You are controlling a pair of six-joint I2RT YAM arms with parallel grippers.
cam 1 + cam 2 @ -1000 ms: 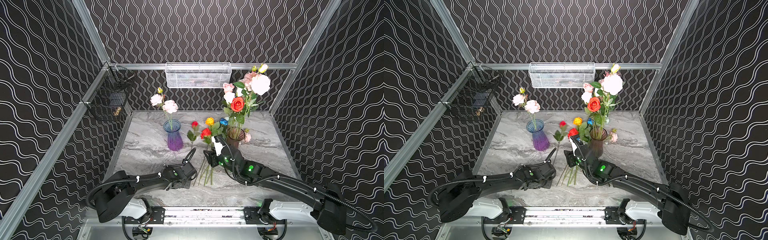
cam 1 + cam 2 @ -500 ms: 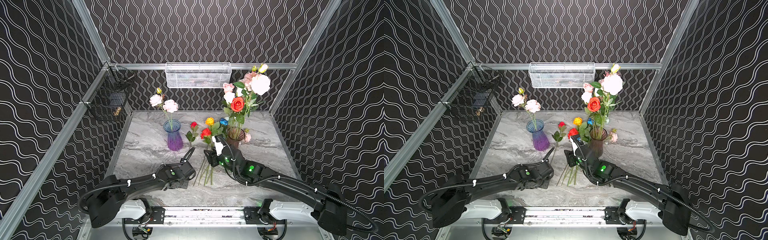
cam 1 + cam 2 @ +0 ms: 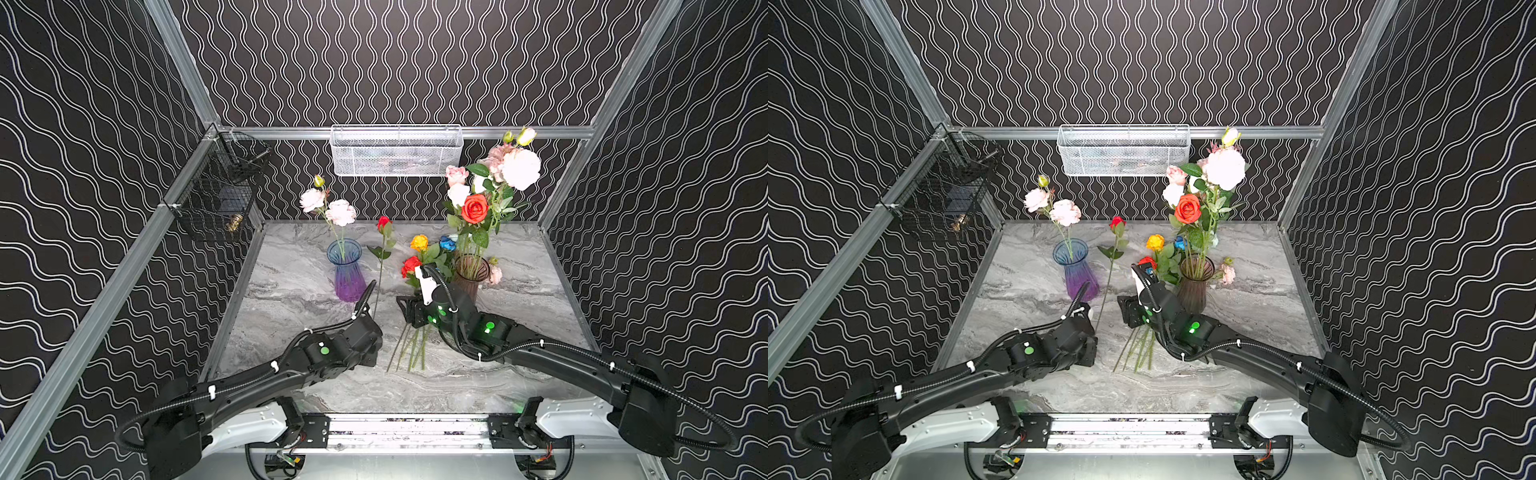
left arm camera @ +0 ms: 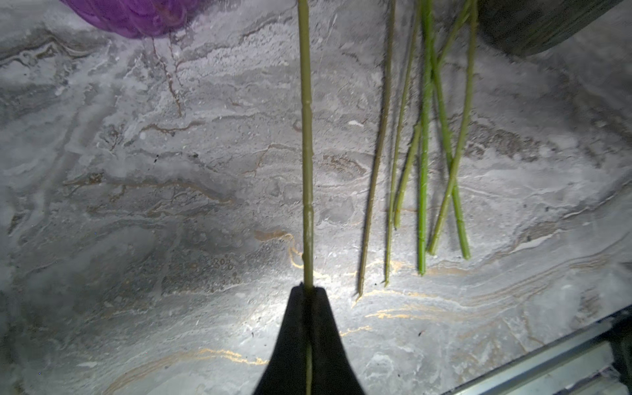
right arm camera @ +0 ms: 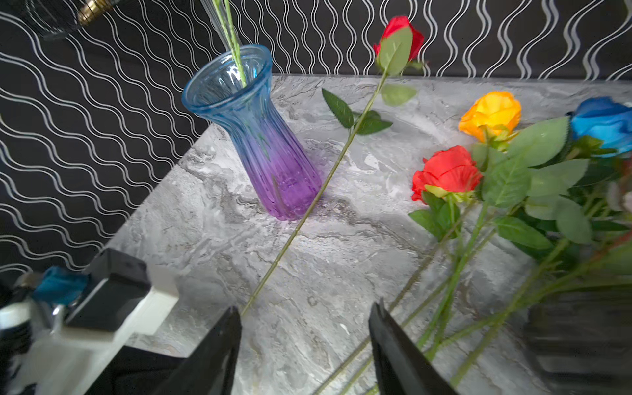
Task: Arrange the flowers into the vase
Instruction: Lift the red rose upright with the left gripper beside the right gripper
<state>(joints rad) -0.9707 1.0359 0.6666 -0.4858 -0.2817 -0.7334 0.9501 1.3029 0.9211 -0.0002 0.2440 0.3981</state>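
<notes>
While the left gripper [image 4: 308,293] stays out of sight under its wrist in both top views, the left wrist view shows it pinched tight on the lower stem of 1 red rose [image 3: 383,223]. The stem runs straight out from the tips, and the bud is raised well off the marble table [image 4: 171,205].

Blue-purple vase [image 3: 347,270]: just ahead of those tips and a little to one side. The held stem passes beside its base, not inside it. 2 pale pink blooms [image 3: 340,212] stand in this vase.

Right gripper [image 5: 304,328]: jaws apart, nothing between them. The rose stem ends from view right at 1 finger [image 5: 219,342]; cannot tell if they touch.

Loose flowers [image 5: 448,171], with red, orange-yellow and blue heads, lie flat on the table off the right gripper's other finger. Their bare stems [image 4: 424,154] are fanned beside the held stem, apart from it.

Brown vase [image 3: 469,274]: just beside the right gripper, filled with pink, white and 1 red-orange bloom.
</notes>
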